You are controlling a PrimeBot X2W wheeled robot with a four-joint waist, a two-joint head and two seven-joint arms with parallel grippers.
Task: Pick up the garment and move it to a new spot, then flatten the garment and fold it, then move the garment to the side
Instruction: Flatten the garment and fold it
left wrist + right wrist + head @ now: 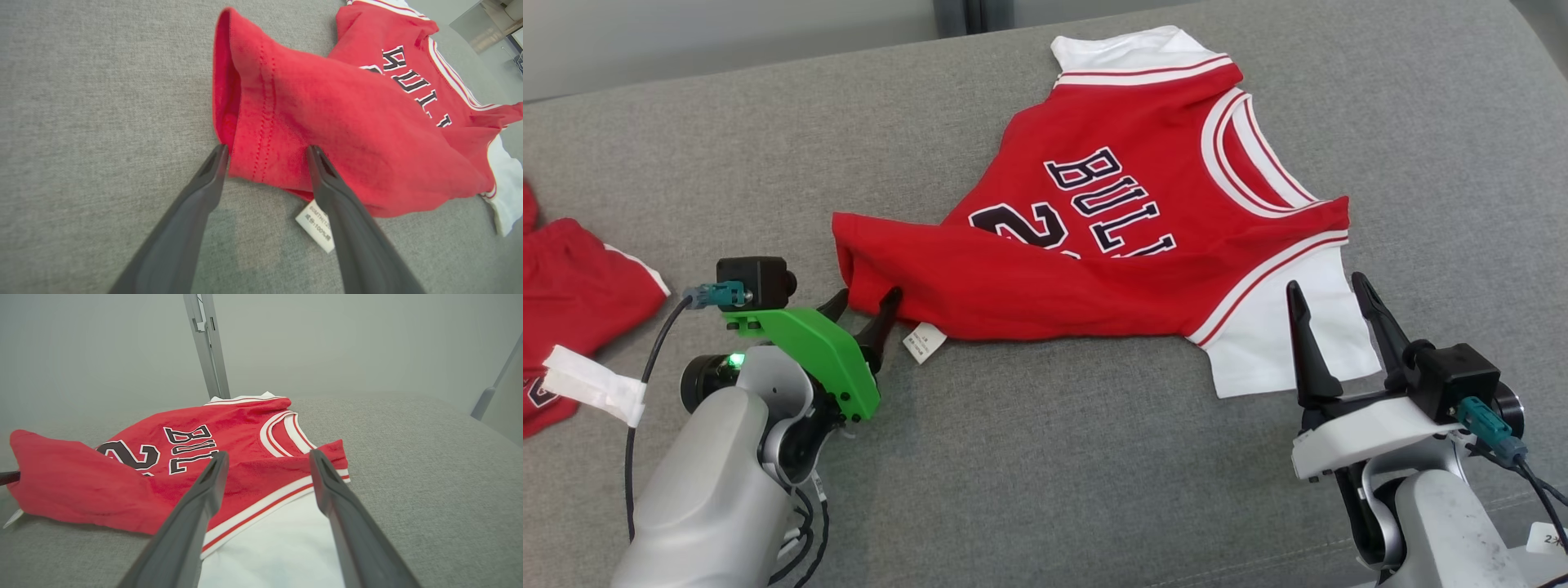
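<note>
I see the garment (1127, 237), a red jersey with white sleeves and dark lettering, lying on the grey cushion (1054, 474) from the centre to the upper right of the head view. Its lower part is folded over, hiding some of the number. That fold ends in a red corner at centre left of the frame.

My left gripper (867, 296) sits at lower left of the head view, spread apart. In the left wrist view the left gripper (267, 148) has its two tips at the hem of that red corner, one on each side, with cloth between them and nothing pinched. A white care label (925, 341) sticks out from under the hem, just beside the right-hand finger.

My right gripper (1326, 282) is at lower right, also spread wide, its tips over the white sleeve at the jersey's near edge. They do not touch it.

A second red garment (572, 294) lies at the left edge, well apart.
</note>
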